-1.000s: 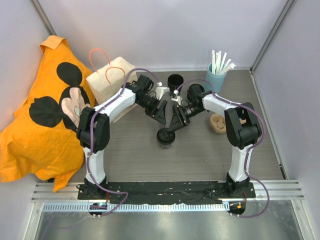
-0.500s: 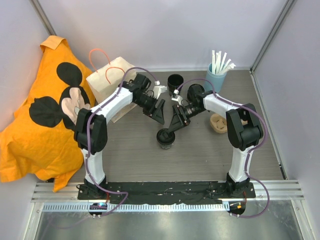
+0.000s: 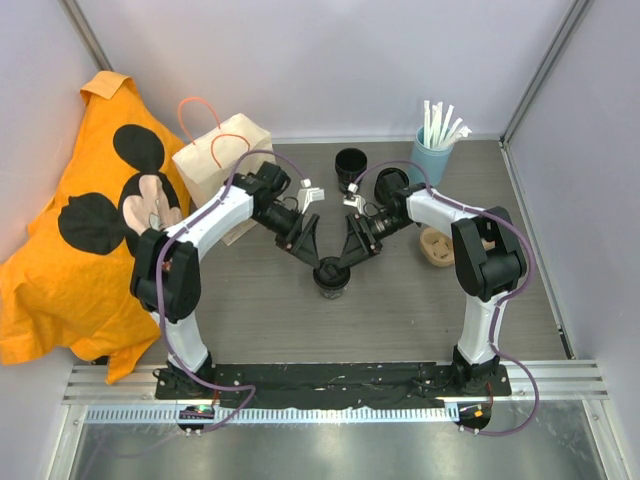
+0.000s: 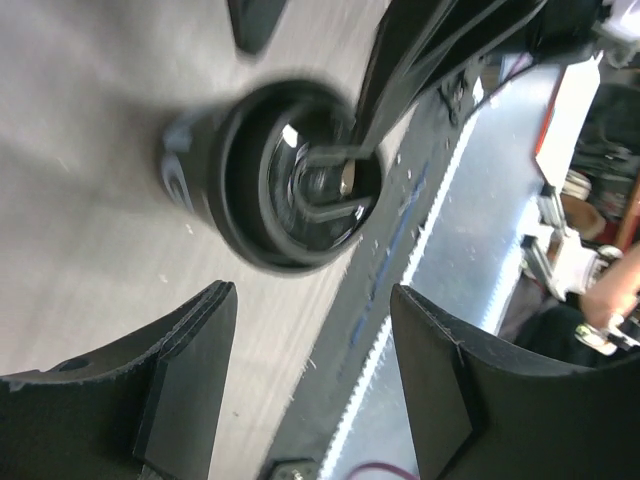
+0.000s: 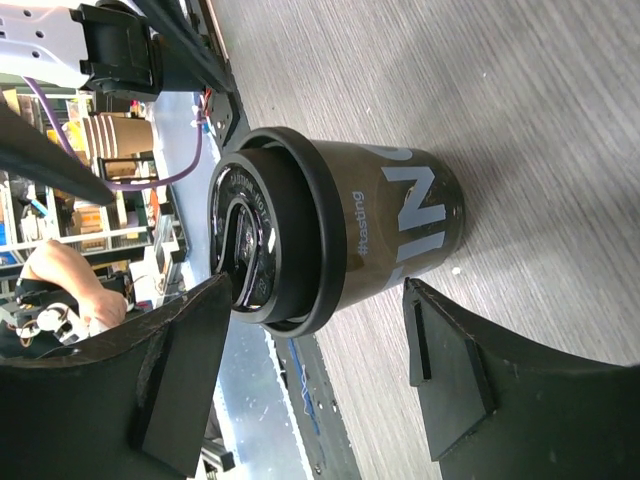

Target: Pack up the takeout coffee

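We see the takeout coffee (image 3: 332,277) standing upright mid-way across the desk (image 3: 250,310). The left hand (image 4: 308,300) and right hand (image 5: 318,290) flank it, both released, neither touching. We judge it light, smooth and crushable, best gripped gently on the wall below the lid.

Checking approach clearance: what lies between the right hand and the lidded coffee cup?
Nothing; the right wrist view shows only bare tabletop between right hand and coffee cup.

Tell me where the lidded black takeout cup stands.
In the top view, the lidded black takeout cup stands upright mid-table, at the tips of the left gripper and right gripper.
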